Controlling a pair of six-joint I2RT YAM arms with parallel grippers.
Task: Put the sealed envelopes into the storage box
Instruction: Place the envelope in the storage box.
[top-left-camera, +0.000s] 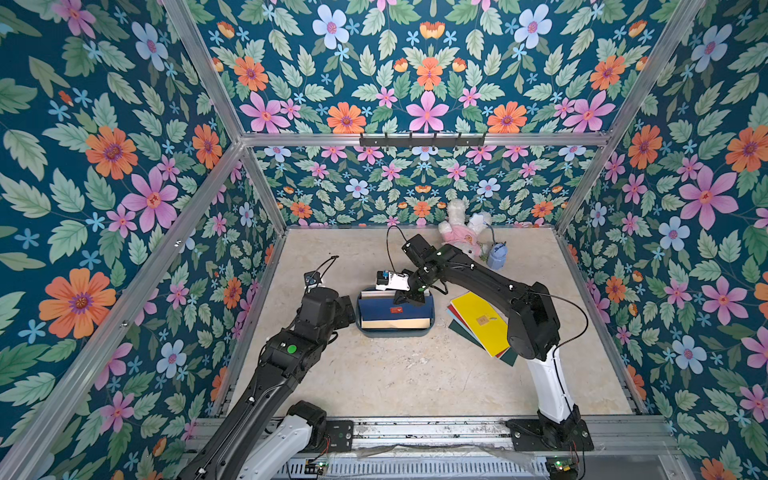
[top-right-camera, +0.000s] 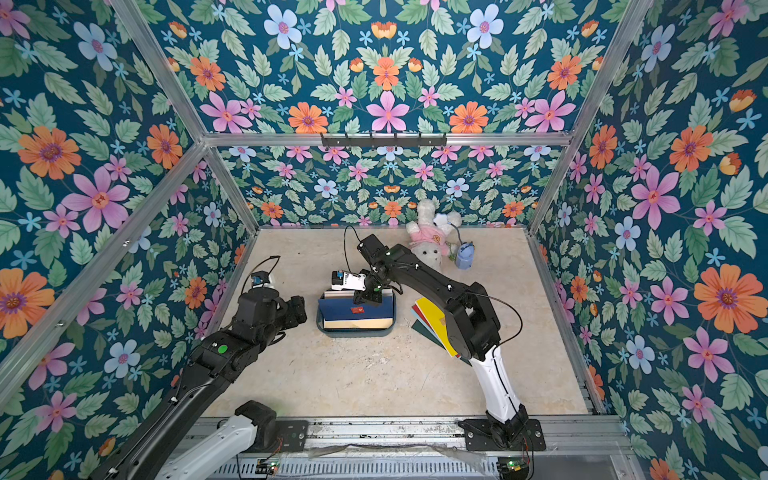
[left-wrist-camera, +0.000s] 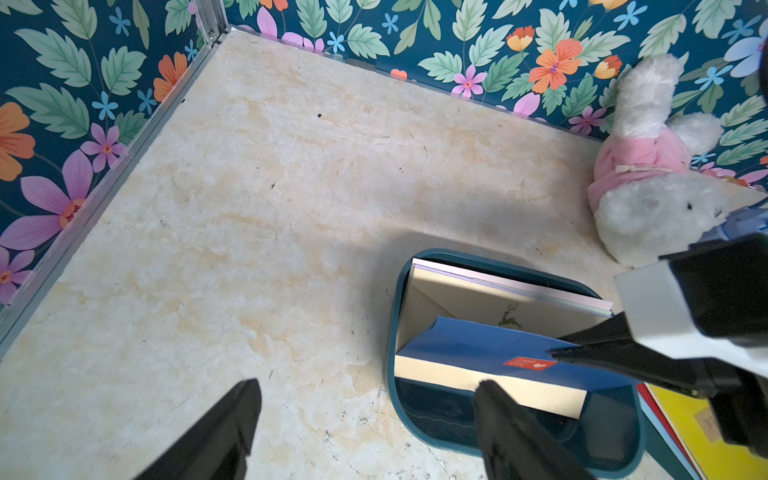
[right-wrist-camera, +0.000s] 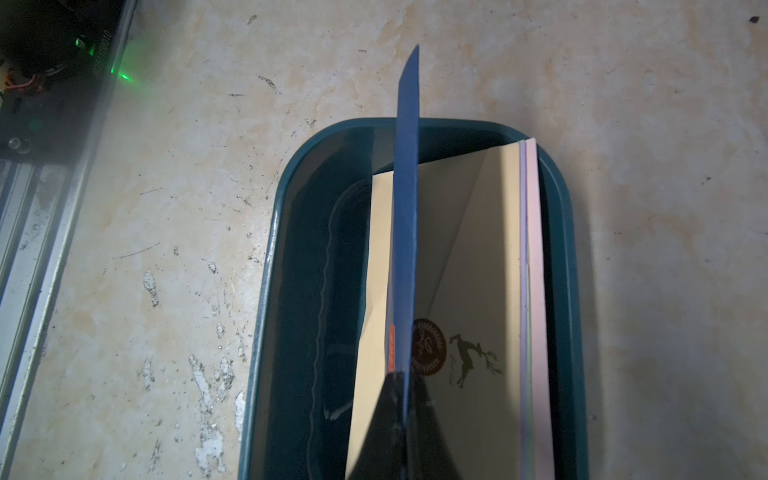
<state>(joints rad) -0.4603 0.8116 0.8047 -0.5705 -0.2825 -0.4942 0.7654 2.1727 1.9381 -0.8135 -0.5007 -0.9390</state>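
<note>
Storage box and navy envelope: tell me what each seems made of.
Storage box: looks like moulded plastic, dark teal, smooth and slightly glossy; the rounded corners and soft reflections inside suggest it. Navy envelope: probably matte paper or thin card; it is flat, thin-edged and shows no shine.

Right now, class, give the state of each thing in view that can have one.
right gripper: jaws shut on the navy envelope's edge.
navy envelope: held tilted at the storage box, not yet released.
left gripper: jaws open, empty.
storage box: partly filled; a cream envelope leans inside.
yellow envelope: sealed, lying outside the box, not yet stored.
</note>
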